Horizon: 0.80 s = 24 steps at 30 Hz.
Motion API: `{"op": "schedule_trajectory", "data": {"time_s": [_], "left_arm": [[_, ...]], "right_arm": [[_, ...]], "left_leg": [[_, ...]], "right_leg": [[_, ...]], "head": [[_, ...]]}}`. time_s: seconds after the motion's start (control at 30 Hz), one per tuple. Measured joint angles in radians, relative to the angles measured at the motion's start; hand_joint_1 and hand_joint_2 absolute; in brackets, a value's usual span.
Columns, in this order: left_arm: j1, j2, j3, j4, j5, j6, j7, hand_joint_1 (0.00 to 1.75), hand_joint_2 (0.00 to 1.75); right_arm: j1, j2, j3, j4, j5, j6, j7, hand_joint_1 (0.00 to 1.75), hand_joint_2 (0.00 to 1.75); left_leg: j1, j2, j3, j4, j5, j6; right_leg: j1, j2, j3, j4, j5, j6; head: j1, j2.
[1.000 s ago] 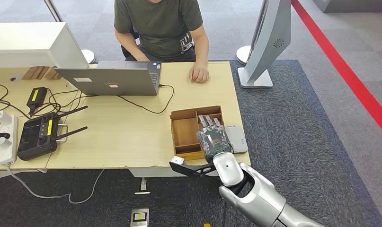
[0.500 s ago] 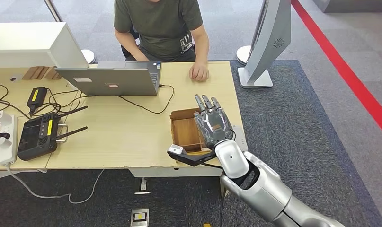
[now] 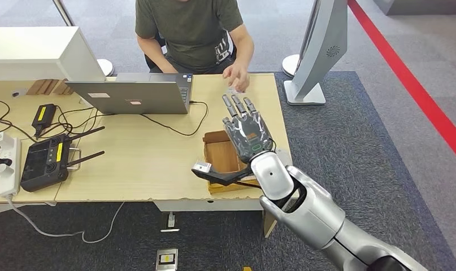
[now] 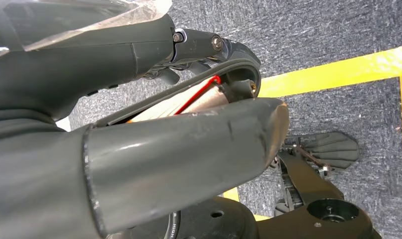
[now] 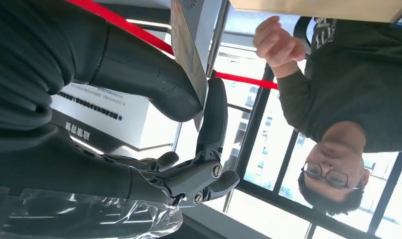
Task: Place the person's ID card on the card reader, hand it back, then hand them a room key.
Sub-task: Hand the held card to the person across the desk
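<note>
right hand (image 3: 247, 131): raised over the counter (image 3: 140, 164), reaching toward the person; fingers (image 5: 212, 119) and thumb pinch a thin card (image 5: 189, 50) edge-on, seen from the right wrist.
card: which card, ID or room key, I can't tell; it sits in the pinch, up off the counter.
person's hand (image 3: 235, 76): lifted off the far counter edge, near my fingertips, not touching.
wooden tray (image 3: 220, 161): below my forearm.
left hand (image 4: 139, 119): hanging low over carpet; can't tell its state.
step: handover, I judge.
how: I'd keep the pinch firm, present the free edge toward their hand, release only once they grip.
</note>
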Motion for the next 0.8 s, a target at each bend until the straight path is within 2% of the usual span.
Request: {"op": "schedule_trajectory", "data": {"time_s": [0.3, 0.8], "left_arm": [[-0.001, 0.000, -0.001, 0.000, 0.006, 0.001, 0.006, 0.00, 0.00], [0.000, 0.000, -0.001, 0.000, 0.021, 0.003, 0.018, 0.00, 0.00]], "right_arm": [[-0.074, 0.057, 0.036, 0.060, -0.010, -0.016, -0.012, 1.75, 1.75], [-0.131, 0.122, 0.089, 0.163, -0.039, -0.026, 0.003, 1.75, 1.75]], "left_leg": [[0.000, 0.000, 0.000, 0.000, 0.000, 0.000], [0.000, 0.000, 0.000, 0.000, 0.000, 0.000]], "right_leg": [[0.000, 0.000, 0.000, 0.000, 0.000, 0.000], [0.000, 0.000, 0.000, 0.000, 0.000, 0.000]], "head": [[0.000, 0.000], [0.000, 0.000]]}}
